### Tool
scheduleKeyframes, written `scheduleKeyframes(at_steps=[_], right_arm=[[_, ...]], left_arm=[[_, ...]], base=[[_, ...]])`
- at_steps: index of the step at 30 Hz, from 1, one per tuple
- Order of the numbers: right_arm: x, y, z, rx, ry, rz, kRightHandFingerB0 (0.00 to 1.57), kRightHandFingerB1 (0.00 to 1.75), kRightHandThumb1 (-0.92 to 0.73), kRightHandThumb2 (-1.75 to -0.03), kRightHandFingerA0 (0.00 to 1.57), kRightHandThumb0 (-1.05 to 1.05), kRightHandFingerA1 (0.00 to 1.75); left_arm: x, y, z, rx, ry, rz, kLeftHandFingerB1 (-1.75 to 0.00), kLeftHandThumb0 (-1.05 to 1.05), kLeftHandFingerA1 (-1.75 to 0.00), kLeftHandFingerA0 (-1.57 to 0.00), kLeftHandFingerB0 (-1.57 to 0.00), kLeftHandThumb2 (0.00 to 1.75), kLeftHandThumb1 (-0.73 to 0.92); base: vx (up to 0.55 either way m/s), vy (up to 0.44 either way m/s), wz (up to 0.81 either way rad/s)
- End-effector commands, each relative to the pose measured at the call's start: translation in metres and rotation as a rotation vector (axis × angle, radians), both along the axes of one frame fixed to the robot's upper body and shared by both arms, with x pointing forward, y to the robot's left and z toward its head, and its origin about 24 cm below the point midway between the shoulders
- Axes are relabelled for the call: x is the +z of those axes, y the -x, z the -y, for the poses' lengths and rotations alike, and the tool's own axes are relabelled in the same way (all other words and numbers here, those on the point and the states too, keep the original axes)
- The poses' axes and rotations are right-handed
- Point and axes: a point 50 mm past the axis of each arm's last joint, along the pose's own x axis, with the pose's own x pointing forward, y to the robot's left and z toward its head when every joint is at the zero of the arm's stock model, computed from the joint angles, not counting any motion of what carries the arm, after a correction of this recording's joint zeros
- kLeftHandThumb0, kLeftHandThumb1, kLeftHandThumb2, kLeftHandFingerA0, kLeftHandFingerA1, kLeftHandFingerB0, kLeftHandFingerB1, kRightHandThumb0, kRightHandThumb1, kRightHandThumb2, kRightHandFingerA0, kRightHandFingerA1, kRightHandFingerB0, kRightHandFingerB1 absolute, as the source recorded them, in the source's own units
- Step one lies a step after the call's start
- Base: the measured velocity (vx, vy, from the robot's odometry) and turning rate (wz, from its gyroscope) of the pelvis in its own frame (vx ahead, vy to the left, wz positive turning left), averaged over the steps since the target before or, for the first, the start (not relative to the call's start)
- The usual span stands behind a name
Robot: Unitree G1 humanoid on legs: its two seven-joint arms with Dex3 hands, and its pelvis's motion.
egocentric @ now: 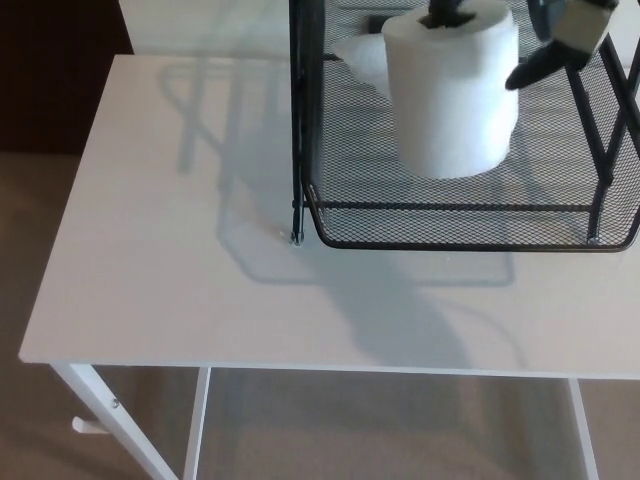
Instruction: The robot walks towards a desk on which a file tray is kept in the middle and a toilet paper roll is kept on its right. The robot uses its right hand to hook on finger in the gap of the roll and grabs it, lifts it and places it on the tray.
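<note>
Head view: right hand (572, 32), mostly cut off above file tray (460, 240), fingers clasping upright toilet paper roll (452, 100).

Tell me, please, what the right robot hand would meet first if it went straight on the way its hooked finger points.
The toilet paper roll: the right robot hand has a finger down in its core. Beneath that lies the mesh floor of the file tray, though how far below is unclear.

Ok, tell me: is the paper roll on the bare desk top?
No, the paper roll is within the wire tray, not on the white desk.
</note>
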Motion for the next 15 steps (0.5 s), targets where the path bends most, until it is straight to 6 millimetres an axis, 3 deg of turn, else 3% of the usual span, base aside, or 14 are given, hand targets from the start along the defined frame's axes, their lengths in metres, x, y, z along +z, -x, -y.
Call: scheduleKeyframes(at_steps=[1,2,3,4,5,6,7,8,10,11,13,14,15], right_arm=[[0.032,0.006,-0.012,-0.09,0.11,-0.227,0.09,0.28,-0.55,-0.58,0.15,-0.73,0.52],[0.033,0.006,-0.014,-0.083,0.13,-0.229,0.09,0.28,-0.55,-0.58,0.15,-0.73,0.52],[0.034,0.006,-0.014,-0.088,0.128,-0.233,0.06,0.39,-0.45,-0.84,0.22,-0.81,0.59],[0.036,0.006,-0.015,-0.088,0.163,-0.246,0.1,0.29,-0.58,-0.58,0.2,-0.79,0.54],[0.037,0.006,-0.016,-0.099,0.188,-0.259,0.06,0.33,-0.49,-0.88,0.22,-0.87,0.57],[0.039,0.006,-0.017,-0.116,0.203,-0.27,0.06,0.33,-0.49,-0.88,0.22,-0.87,0.57],[0.041,0.006,-0.017,-0.116,0.196,-0.282,0.14,0.3,-0.57,-0.58,0.28,-0.79,0.54],[0.043,0.005,-0.018,-0.121,0.191,-0.303,0.09,0.4,-0.44,-0.84,0.21,-0.78,0.57],[0.048,0.008,-0.017,-0.128,0.213,-0.298,0.09,0.41,-0.47,-0.87,0.25,-0.8,0.6],[0.053,0.01,-0.016,-0.121,0.243,-0.29,0.17,0.29,-0.59,-0.59,0.31,-0.81,0.56],[0.054,0.01,-0.017,-0.125,0.243,-0.283,0.17,0.29,-0.59,-0.59,0.31,-0.81,0.56],[0.056,0.01,-0.016,-0.139,0.213,-0.284,0.13,0.41,-0.44,-0.85,0.26,-0.79,0.59],[0.058,0.01,-0.014,-0.137,0.201,-0.278,0.13,0.4,-0.44,-0.84,0.26,-0.8,0.59]], left_arm=[[0.006,0.004,-0.006,-0.041,-0.051,-0.015,-0.39,-0.81,-0.49,-0.44,-0.28,0.7,0.92],[0.006,0.005,-0.006,-0.038,-0.049,-0.014,-0.39,-0.81,-0.49,-0.44,-0.28,0.7,0.92],[0.006,0.005,-0.006,-0.028,-0.046,-0.007,-0.38,-0.77,-0.49,-0.42,-0.25,0.72,0.92],[0.006,0.005,-0.006,-0.025,-0.046,-0.008,-0.4,-0.8,-0.5,-0.43,-0.27,0.7,0.92],[0.006,0.005,-0.005,-0.022,-0.042,-0.003,-0.41,-0.79,-0.52,-0.43,-0.26,0.71,0.92],[0.006,0.005,-0.005,-0.017,-0.036,0.005,-0.41,-0.79,-0.52,-0.43,-0.26,0.71,0.92],[0.006,0.005,-0.006,-0.011,-0.036,0.002,-0.4,-0.81,-0.51,-0.44,-0.27,0.7,0.92],[0.006,0.005,-0.006,-0.013,-0.031,0.011,-0.4,-0.78,-0.52,-0.42,-0.23,0.72,0.92],[0.007,0.006,-0.006,-0.04,-0.043,-0.002,-0.37,-0.78,-0.48,-0.42,-0.24,0.73,0.92],[0.006,0.007,-0.006,-0.035,-0.041,0.004,-0.38,-0.78,-0.5,-0.43,-0.24,0.73,0.92],[0.006,0.007,-0.005,-0.03,-0.043,0.002,-0.38,-0.78,-0.5,-0.43,-0.24,0.73,0.92],[0.006,0.007,-0.006,-0.021,-0.043,-0.003,-0.39,-0.78,-0.51,-0.44,-0.25,0.72,0.92],[0.006,0.007,-0.006,-0.039,-0.049,-0.015,-0.39,-0.78,-0.5,-0.43,-0.25,0.73,0.92]], base=[[0.0,0.0,0.0],[0.0,0.0,0.0],[0.0,0.0,0.0],[0.0,0.0,0.0],[0.0,0.0,0.0],[0.0,0.0,0.0],[0.0,0.0,0.0],[0.0,0.0,0.0],[0.0,0.0,0.0],[0.0,0.0,0.0],[0.0,0.0,0.0],[0.0,0.0,0.0],[0.0,0.0,0.0]])
